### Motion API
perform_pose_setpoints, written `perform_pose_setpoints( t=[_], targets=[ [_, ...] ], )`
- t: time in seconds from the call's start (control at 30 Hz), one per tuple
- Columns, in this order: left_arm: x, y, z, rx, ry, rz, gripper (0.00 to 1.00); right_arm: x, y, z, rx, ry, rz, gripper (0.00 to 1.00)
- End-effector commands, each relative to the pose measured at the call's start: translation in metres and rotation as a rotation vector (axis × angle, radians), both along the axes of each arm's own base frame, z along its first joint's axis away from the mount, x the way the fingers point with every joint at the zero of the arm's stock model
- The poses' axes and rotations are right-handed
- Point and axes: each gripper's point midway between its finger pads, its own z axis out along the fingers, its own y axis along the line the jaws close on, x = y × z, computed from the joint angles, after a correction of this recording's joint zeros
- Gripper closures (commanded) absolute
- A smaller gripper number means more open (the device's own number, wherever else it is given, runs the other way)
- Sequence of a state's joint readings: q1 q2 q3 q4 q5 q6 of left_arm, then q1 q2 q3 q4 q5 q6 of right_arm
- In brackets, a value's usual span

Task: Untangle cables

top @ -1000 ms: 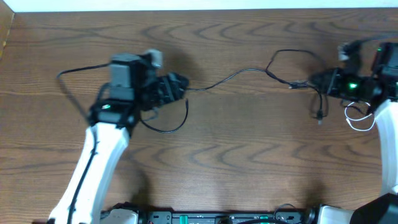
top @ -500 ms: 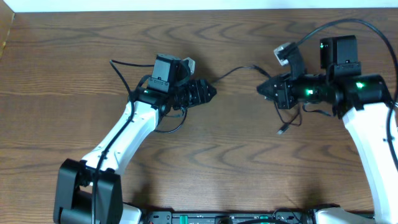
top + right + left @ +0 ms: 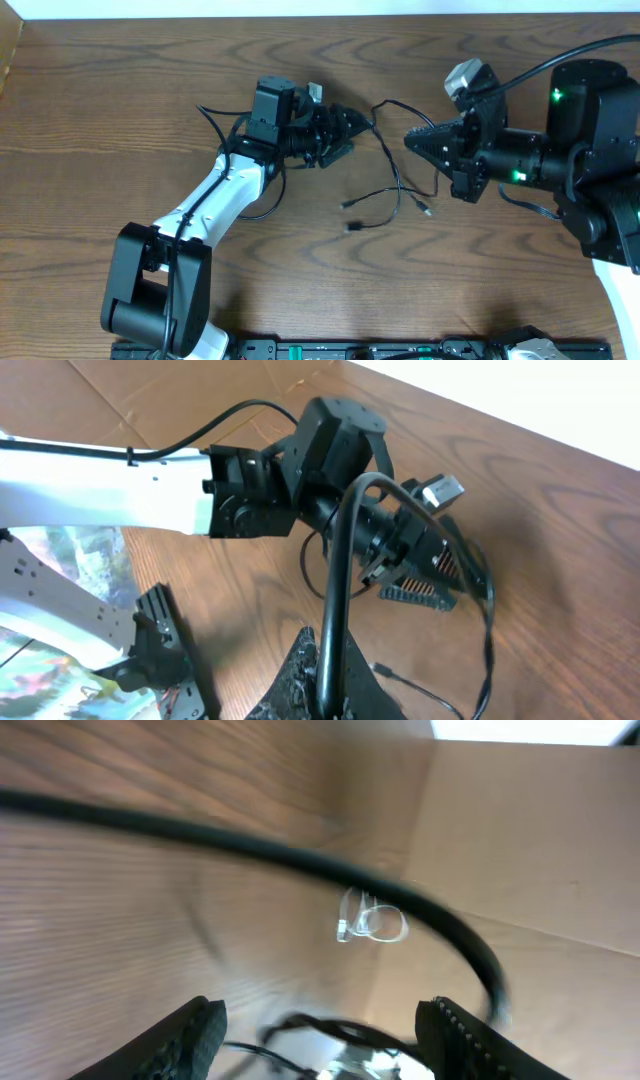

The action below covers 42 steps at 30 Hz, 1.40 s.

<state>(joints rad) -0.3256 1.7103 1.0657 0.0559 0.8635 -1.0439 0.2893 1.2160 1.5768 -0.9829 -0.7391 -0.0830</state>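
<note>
Black cable point(image 3: 335, 580) looks pinched in your right gripper point(image 3: 414, 141); left gripper point(image 3: 322, 1020) gapes, holding nothing. Pull, and draped slack may snag its fingers point(image 3: 195, 1030).

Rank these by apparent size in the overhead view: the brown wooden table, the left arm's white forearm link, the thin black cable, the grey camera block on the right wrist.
Brown wooden table
White forearm link
Thin black cable: it sprawls wide but is thin, so its rank against the link is unsure
Grey camera block
</note>
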Motion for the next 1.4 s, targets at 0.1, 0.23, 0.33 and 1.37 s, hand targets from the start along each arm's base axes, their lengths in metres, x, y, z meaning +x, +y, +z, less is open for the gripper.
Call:
perform_pose_setpoints(
  t=[0.1,0.23,0.33,1.37],
  targets=[
    [-0.008,-0.015,0.028,-0.139,0.009,-0.089,0.34,0.001,0.0,0.003,-0.002,0.0,-0.016,0.99],
    [-0.014,-0.018,0.036,-0.173,0.002,-0.133,0.37,0.006,-0.004,0.0,-0.018,0.003,-0.052,0.99],
    [-0.014,-0.018,0.036,-0.172,0.0,-0.132,0.37,0.006,-0.004,0.0,-0.018,0.005,-0.051,0.99],
    [-0.009,0.047,-0.057,0.302,-0.002,0.003,0.92,0.072,-0.133,-0.027,-0.177,0.116,-0.867,0.99]
  ],
)
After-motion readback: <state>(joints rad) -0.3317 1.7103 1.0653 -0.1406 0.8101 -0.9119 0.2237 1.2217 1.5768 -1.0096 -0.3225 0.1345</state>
